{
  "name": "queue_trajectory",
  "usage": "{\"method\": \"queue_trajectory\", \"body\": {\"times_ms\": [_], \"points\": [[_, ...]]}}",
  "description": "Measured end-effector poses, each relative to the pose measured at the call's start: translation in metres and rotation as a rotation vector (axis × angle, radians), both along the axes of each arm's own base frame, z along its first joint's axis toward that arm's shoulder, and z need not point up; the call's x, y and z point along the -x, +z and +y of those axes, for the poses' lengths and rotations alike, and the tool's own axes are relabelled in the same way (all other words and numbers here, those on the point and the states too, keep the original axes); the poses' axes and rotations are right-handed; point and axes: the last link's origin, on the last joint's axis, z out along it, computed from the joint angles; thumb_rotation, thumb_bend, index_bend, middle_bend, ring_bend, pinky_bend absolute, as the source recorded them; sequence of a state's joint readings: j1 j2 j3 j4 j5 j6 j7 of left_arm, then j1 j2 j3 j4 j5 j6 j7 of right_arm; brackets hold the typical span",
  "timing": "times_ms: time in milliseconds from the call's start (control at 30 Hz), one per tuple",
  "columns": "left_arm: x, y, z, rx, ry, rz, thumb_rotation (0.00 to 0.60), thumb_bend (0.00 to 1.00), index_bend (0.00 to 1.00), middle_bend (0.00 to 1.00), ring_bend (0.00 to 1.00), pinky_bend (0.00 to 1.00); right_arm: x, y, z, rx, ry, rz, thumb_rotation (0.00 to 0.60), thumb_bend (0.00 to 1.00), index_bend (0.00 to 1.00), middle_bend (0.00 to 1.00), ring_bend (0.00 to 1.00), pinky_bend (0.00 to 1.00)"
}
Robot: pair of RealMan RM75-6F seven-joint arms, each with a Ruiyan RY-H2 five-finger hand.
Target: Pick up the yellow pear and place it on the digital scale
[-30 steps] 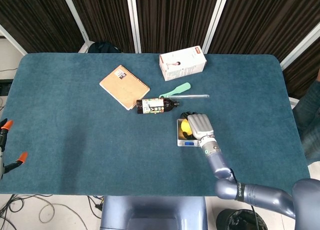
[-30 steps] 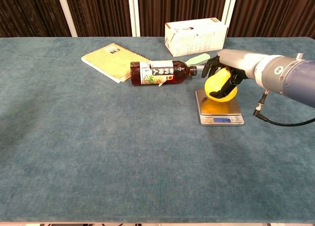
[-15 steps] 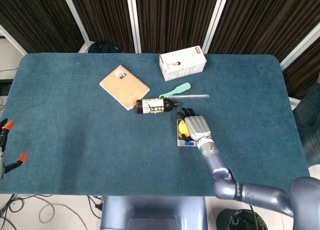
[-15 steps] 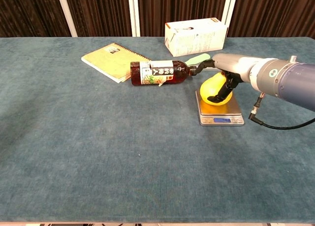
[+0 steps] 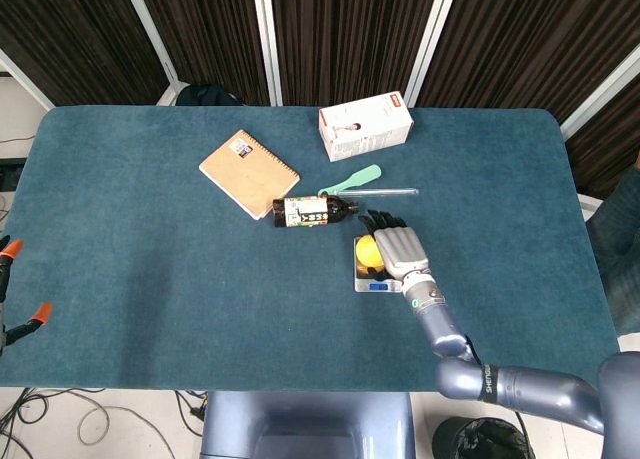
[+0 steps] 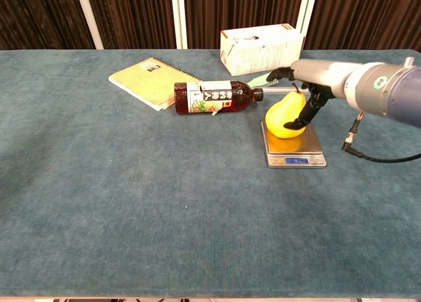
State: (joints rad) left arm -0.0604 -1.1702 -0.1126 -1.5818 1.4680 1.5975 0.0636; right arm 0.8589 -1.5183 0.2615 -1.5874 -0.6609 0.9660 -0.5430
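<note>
The right hand sits right of centre in the chest view, fingers spread and loosened, one still brushing the yellow pear. The pear rests on the digital scale. Just left of it lies a dark bottle, its cap near the pear; a notebook sits upper left, a white box at top centre. Half a second ago the fingers wrapped the pear; now they have opened. The left hand is at the left edge of the head view.
</note>
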Motion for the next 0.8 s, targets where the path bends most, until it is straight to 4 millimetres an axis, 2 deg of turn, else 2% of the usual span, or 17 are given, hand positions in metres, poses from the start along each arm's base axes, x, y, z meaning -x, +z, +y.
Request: {"method": "queue_trajectory", "body": {"times_ms": [233, 433, 667, 800], "points": [[-0.001, 0.0, 0.0, 0.001, -0.002, 0.0, 0.6, 0.19, 0.11, 0.05, 0.0, 0.07, -0.006, 0.027, 0.001, 0.034, 0.019, -0.028, 0.6, 0.35, 0.08, 0.0, 0.0, 0.11], [-0.001, 0.0, -0.001, -0.004, -0.003, 0.002, 0.6, 0.19, 0.11, 0.05, 0.0, 0.07, -0.005, 0.067, 0.007, 0.085, 0.047, -0.02, 0.6, 0.35, 0.04, 0.0, 0.0, 0.1], [-0.002, -0.004, -0.001, 0.014, -0.006, 0.015, 0.6, 0.19, 0.11, 0.05, 0.0, 0.07, 0.017, 0.131, 0.027, 0.192, 0.071, 0.052, 0.6, 0.35, 0.02, 0.0, 0.0, 0.09], [-0.003, -0.006, -0.001, 0.017, -0.007, 0.017, 0.6, 0.19, 0.11, 0.05, 0.0, 0.07, 0.034, 0.153, 0.049, 0.266, 0.104, 0.065, 0.6, 0.35, 0.0, 0.0, 0.0, 0.09]]}}
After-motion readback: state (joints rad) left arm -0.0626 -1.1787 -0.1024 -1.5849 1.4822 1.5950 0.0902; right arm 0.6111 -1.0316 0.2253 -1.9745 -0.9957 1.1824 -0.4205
